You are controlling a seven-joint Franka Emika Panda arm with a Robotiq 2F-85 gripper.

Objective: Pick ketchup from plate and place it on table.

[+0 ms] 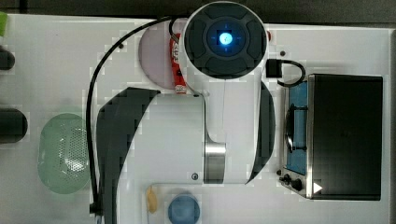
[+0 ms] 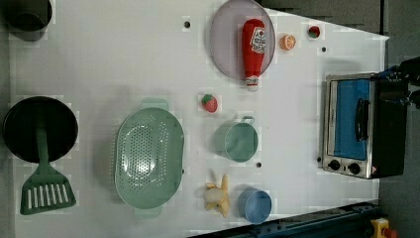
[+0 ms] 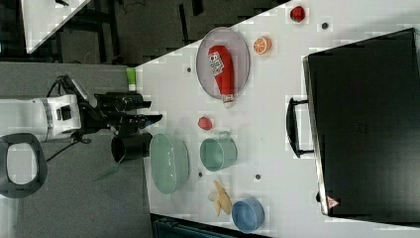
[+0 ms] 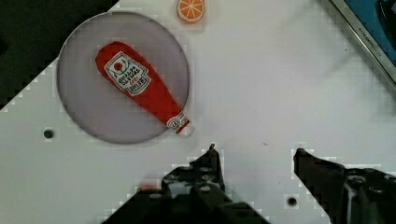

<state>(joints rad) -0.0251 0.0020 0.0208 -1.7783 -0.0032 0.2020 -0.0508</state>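
The ketchup lay flat on the plate, its white cap poking just past the rim onto the white surface — in the left view the cap pointed down the picture toward a strawberry near the plate. The end effector hung above the bare surface just beside the plate with its fingers spread apart, gripping nothing and clear of the bottle. An orange slice sat just beside the plate — and a toaster oven stood well apart at the left view's right.
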